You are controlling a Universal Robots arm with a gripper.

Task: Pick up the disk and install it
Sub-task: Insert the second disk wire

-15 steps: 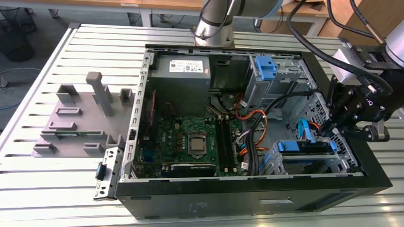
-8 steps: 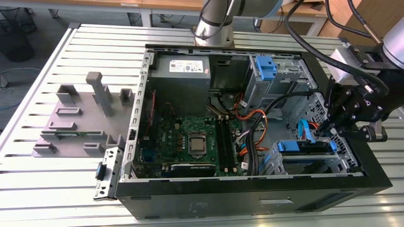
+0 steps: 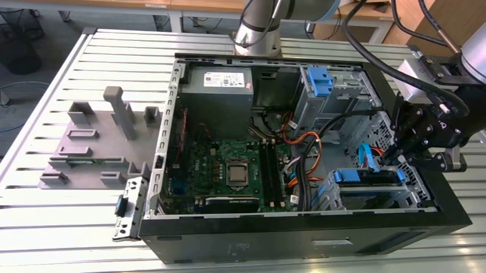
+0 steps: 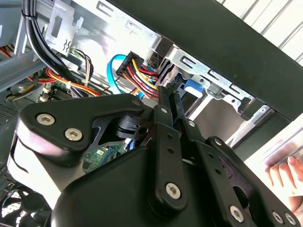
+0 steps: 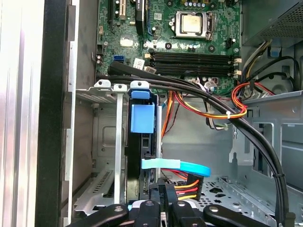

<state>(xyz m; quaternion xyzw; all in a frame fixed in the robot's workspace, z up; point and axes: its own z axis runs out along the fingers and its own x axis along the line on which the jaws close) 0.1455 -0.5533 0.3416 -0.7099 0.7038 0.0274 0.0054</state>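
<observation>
The disk [image 3: 369, 177], in its bright blue caddy, sits in a slot of the metal drive cage [image 3: 379, 199] at the exterior view's right, inside the open computer case. In the first wrist view the disk [image 5: 141, 151] stands edge-on in the slot, with the caddy's blue tab [image 5: 142, 118] at its end. My gripper [image 3: 395, 154] hangs just above the cage with its two thin black fingers pressed close together. Both wrist views show the gripper [image 5: 162, 190] [image 4: 169, 91] at the disk's cabled end, by the blue caddy [image 4: 193, 88]. I see nothing between the fingers.
A light blue data cable [image 5: 182, 166] and red, yellow and orange power wires [image 5: 184, 187] crowd the fingertips. Thick black cables [image 5: 246, 127] cross the case. A grey power supply [image 3: 220, 82] and a bare blue bracket [image 3: 322, 79] lie at the back. A person's hand [image 4: 284, 172] is outside the case.
</observation>
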